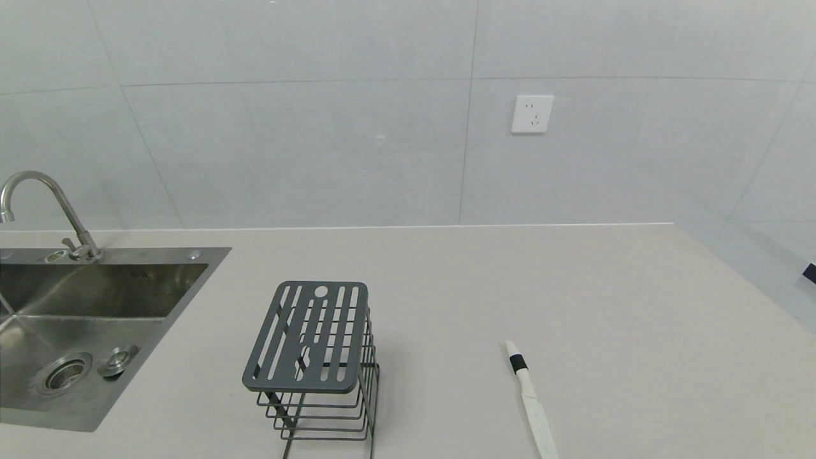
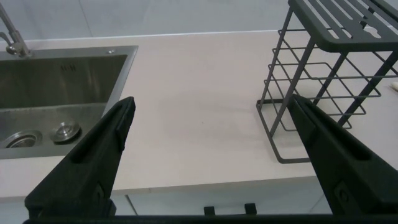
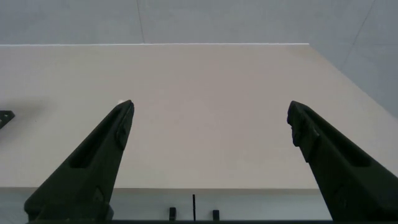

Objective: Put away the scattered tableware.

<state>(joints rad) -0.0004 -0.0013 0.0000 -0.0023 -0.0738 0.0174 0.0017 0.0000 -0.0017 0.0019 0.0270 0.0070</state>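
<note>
A white knife (image 1: 530,398) with a black band on its handle lies flat on the beige counter (image 1: 574,287), at the front right. To its left stands a dark grey wire rack (image 1: 310,357) with a slotted top plate. My left gripper (image 2: 211,102) hangs open in front of the counter edge, between the sink (image 2: 56,87) and the rack (image 2: 329,81), holding nothing. My right gripper (image 3: 209,107) is open too, level with the counter's front edge and facing bare counter (image 3: 211,81), with nothing between its fingers.
A steel sink (image 1: 76,319) with a curved faucet (image 1: 44,204) is set into the counter at the left. A tiled wall with a white socket (image 1: 532,113) closes the back. The counter ends at the right (image 1: 752,287).
</note>
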